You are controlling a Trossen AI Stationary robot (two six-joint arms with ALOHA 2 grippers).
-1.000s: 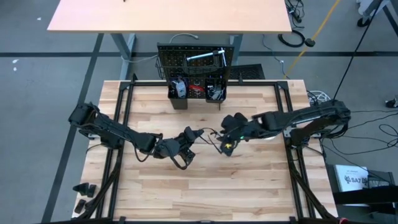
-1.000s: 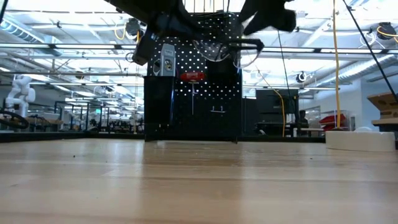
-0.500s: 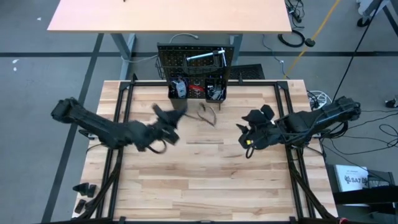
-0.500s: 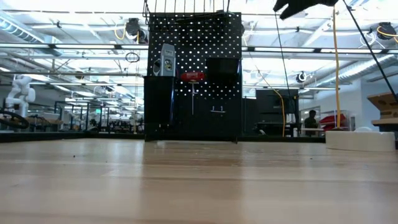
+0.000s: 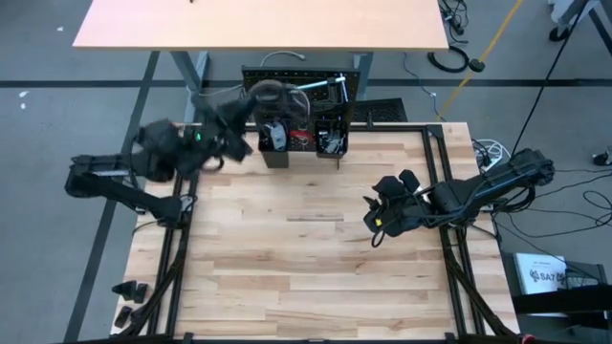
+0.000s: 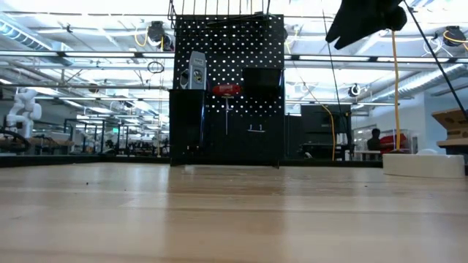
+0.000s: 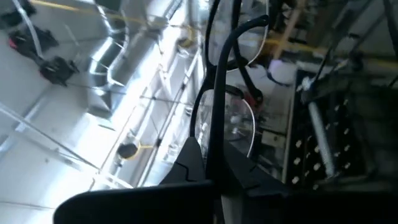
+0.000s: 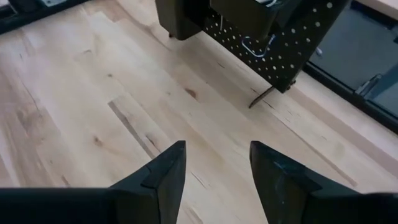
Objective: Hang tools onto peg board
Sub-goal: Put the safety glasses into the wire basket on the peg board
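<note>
My left gripper (image 5: 244, 115) is up in the air by the peg board's (image 5: 301, 91) top left corner, shut on the glasses (image 7: 230, 118), which have a black frame and clear lenses. The upright black peg board (image 6: 227, 88) carries a hammer-like tool with a long silver handle and a red-handled tool, both on its face. Two black bins (image 5: 273, 134) on its lower part hold more tools. My right gripper (image 8: 214, 168) hangs open over the table's right half (image 5: 378, 215) and holds nothing. My left gripper pinches a black bar of the glasses' frame (image 7: 211, 152) between its two fingers; whether that bar is rim or temple arm I cannot tell. The glasses stick out beyond the fingertips toward the peg board (image 7: 323, 124). They are lifted clear of the table.
A white round thing (image 6: 424, 164) lies on the table at the right, near my right arm (image 6: 365, 18). The wooden tabletop (image 5: 287, 248) lies between the two arms. Black frame rails (image 5: 182, 239) run along the table's left and right sides.
My left gripper has risen from the table's middle and swung toward the far edge, up to the peg board's top left, carrying the glasses clear of the table. My right gripper has drawn back from the table's middle toward the right edge.
</note>
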